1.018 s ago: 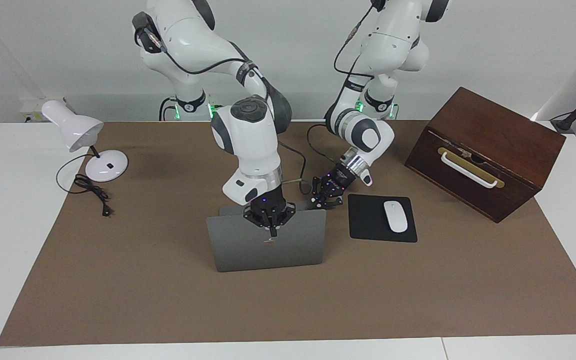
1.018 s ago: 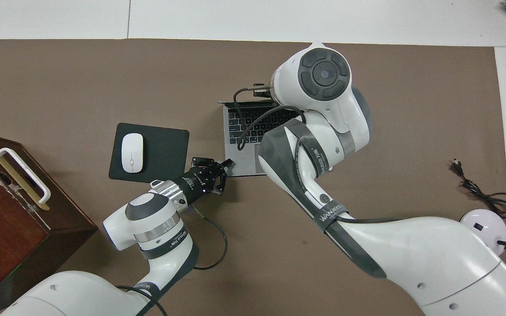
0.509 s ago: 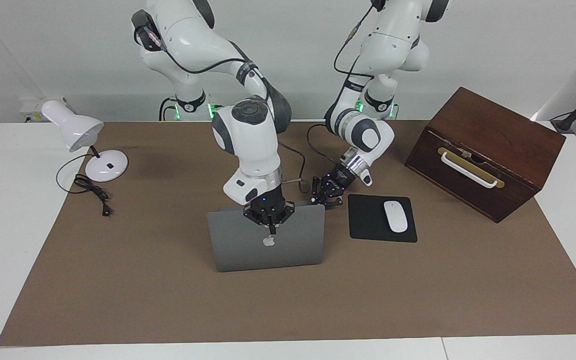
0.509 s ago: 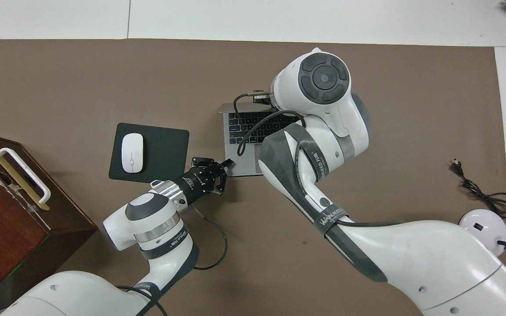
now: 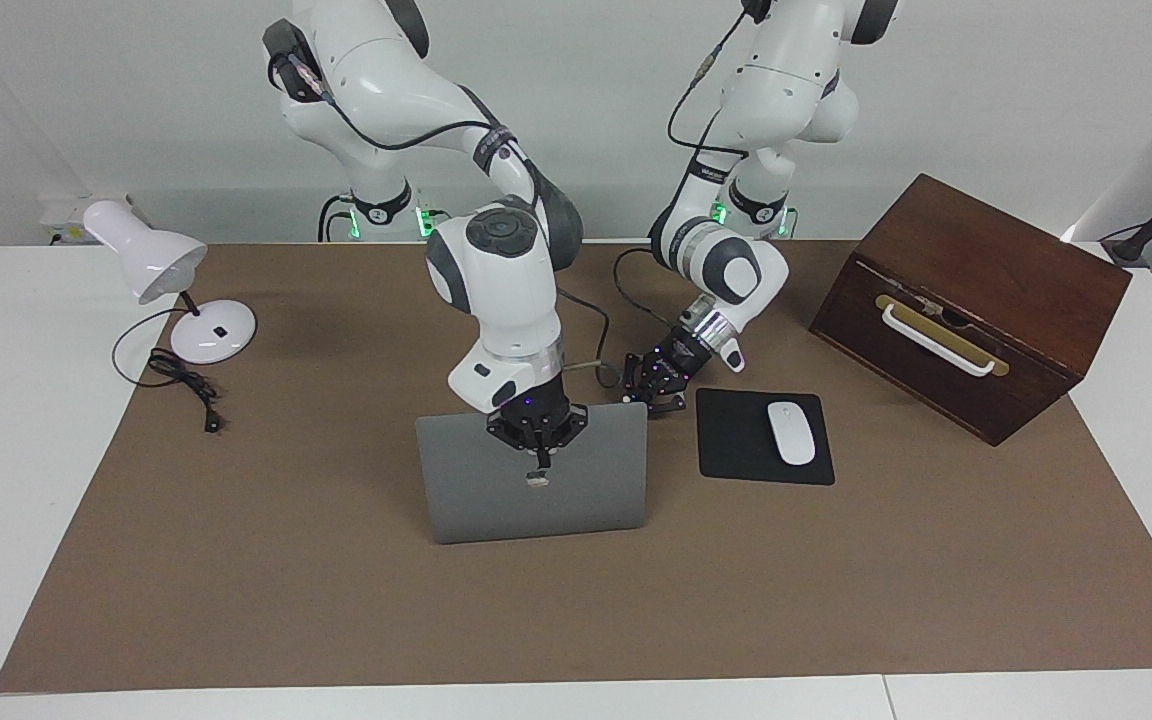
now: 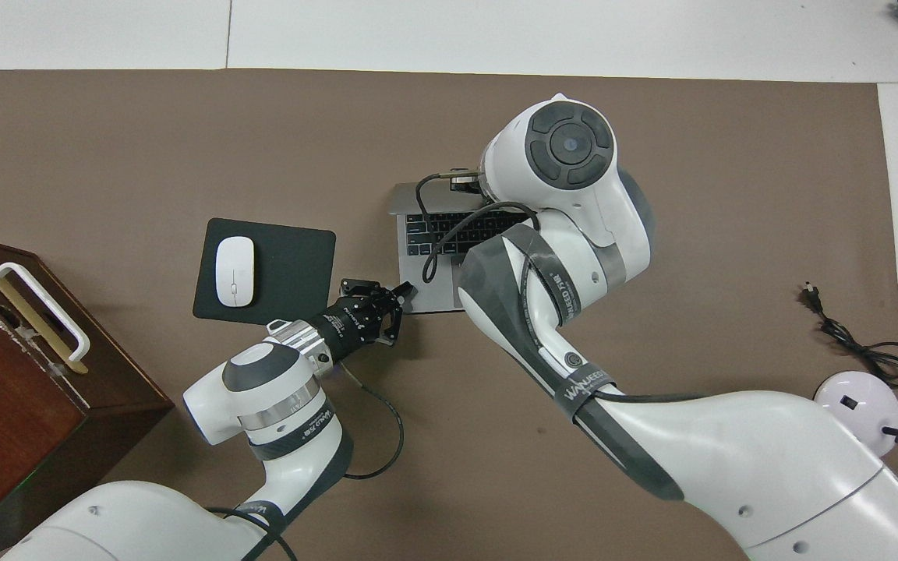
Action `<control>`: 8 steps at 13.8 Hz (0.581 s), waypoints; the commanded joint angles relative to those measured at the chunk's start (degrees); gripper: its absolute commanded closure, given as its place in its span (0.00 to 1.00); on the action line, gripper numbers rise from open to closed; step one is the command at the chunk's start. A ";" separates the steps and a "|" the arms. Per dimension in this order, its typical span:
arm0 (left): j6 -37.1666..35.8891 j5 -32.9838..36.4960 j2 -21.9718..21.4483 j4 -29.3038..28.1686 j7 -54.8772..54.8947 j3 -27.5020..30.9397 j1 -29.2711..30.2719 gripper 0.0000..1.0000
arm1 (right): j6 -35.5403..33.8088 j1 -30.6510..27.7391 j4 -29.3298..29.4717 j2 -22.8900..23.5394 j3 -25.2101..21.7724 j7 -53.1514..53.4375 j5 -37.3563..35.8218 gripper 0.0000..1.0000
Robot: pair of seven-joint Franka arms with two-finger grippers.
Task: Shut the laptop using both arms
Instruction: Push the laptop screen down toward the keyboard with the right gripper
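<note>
The laptop (image 5: 532,480) lid has swung further toward the robots, pushed by the right gripper (image 5: 539,456), fingertips together against its back; the left gripper (image 5: 655,385), also pinched, steadies the base corner near the mouse pad (image 5: 762,436), mid-table

Silver-grey laptop (image 5: 532,490); black pad (image 5: 762,437) beside it bearing a white mouse (image 5: 791,432); dark brown box (image 5: 971,303); white lamp (image 5: 171,285); brown mat (image 5: 286,560).
</note>
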 commanded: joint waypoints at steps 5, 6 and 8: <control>1.34 -1.24 2.26 0.96 1.26 0.74 -1.28 1.00 | -0.69 -0.05 -4.47 -1.76 0.61 2.30 1.06 1.00; 1.34 -1.24 2.26 1.05 1.26 0.74 -1.28 1.00 | -0.69 -0.05 -4.47 -1.67 0.70 2.74 1.06 1.00; 1.34 -1.24 2.26 0.96 1.26 0.74 -1.19 1.00 | -0.52 1.00 -4.73 -1.15 0.61 3.44 1.06 1.00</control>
